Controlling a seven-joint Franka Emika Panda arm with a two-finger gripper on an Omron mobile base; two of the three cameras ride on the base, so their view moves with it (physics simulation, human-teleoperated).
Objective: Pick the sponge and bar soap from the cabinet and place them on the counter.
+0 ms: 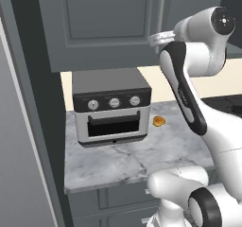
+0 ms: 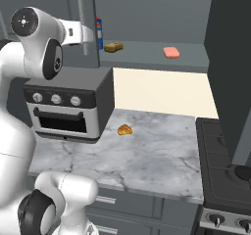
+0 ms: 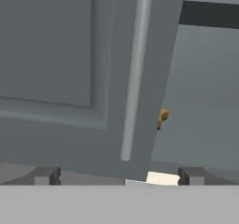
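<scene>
Left base view: The cabinet (image 1: 106,22) hangs above the counter (image 1: 137,157), its panelled door facing the camera with a silver bar handle (image 1: 161,14) near the door's right edge. The arm's hand is raised to the level of that handle, at the lower end of it. A toaster oven (image 1: 112,105) with three knobs stands on the counter at the left. A small glossy orange-yellow lump (image 1: 159,121) lies on the marble just to the right of the toaster oven.

Right base view: The cabinet's right side is open, exposing a grey shelf (image 2: 147,58). The sponge (image 2: 113,47) lies on the shelf toward the left, near the door edge. The bar soap (image 2: 171,52) lies on the same shelf, well apart to the right of the sponge. A blue and red object (image 2: 99,32) stands upright at the far left of the shelf; its kind cannot be determined. The arm's hand reaches toward the door edge. A stove (image 2: 225,170) adjoins the counter at the right.

Hand view: The gripper (image 3: 119,176) is spread wide and holds nothing; one finger tip (image 3: 44,176) stands at each side. The door handle runs upright directly ahead. A sliver of the sponge (image 3: 162,118) shows past the door's edge.
</scene>
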